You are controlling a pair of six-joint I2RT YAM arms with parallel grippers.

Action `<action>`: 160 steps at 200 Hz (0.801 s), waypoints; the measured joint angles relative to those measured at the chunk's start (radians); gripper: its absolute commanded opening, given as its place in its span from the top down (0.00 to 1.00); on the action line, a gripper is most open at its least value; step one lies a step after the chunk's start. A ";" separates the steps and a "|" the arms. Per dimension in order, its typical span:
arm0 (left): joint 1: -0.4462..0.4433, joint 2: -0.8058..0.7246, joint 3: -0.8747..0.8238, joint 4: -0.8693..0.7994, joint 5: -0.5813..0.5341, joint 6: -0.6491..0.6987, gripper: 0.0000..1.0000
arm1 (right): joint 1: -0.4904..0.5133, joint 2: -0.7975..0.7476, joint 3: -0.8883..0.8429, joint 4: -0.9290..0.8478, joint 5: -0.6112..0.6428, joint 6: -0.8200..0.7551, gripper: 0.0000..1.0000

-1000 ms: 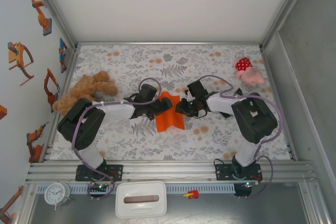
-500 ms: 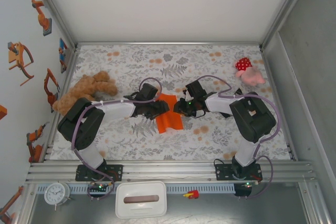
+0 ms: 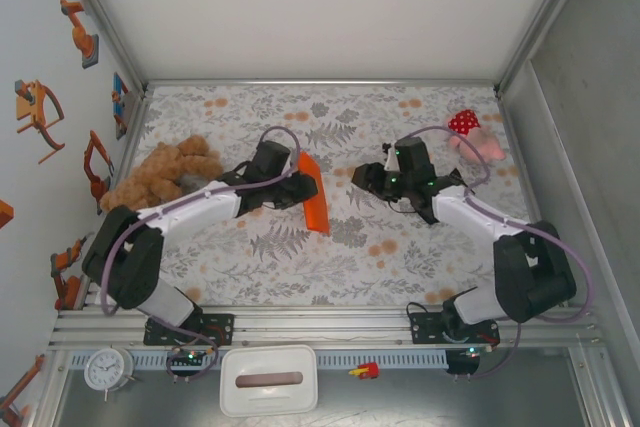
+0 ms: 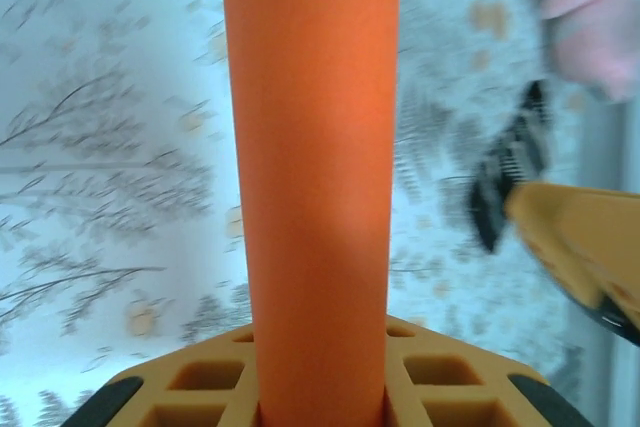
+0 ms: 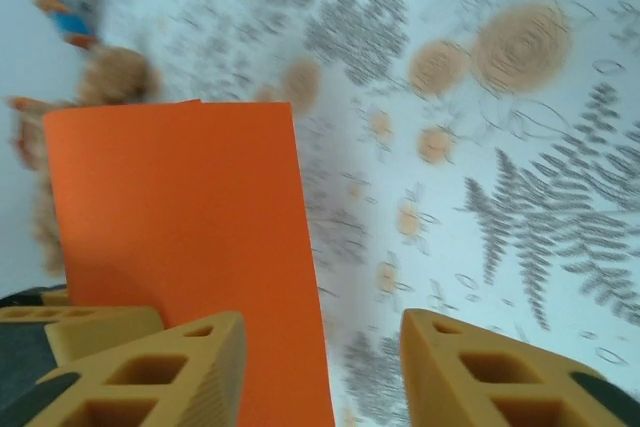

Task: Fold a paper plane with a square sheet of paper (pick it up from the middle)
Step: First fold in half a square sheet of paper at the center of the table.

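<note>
Top view: we see the left jaws clenched on the paper [image 3: 314,199], a narrow orange strip slanting toward the near edge, mid-surface [image 3: 400,247]. The right jaws sit apart from it, to its right. Bear [image 3: 160,177] far left, plush [image 3: 472,137] back right.

Left wrist: the paper [image 4: 310,167] runs straight up from between the jaws, gripped. We see the right jaws blurred at right, plush [image 4: 590,7] top right.

Right wrist: jaws released, spread wide over the surface [image 5: 520,147]. The paper [image 5: 180,227] stands to their left, bear [image 5: 110,77] blurred beyond it.
</note>
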 measured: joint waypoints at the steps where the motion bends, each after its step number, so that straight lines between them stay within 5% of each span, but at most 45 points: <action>1: 0.001 -0.002 0.001 0.000 0.002 0.000 0.74 | -0.002 -0.001 -0.001 0.003 -0.005 0.001 0.48; 59: 0.080 -0.061 0.040 0.114 0.183 -0.028 0.74 | -0.052 0.042 -0.042 0.371 -0.280 0.176 0.24; 160: 0.134 -0.042 0.040 0.322 0.373 -0.168 0.74 | -0.055 0.130 -0.022 0.608 -0.444 0.321 0.29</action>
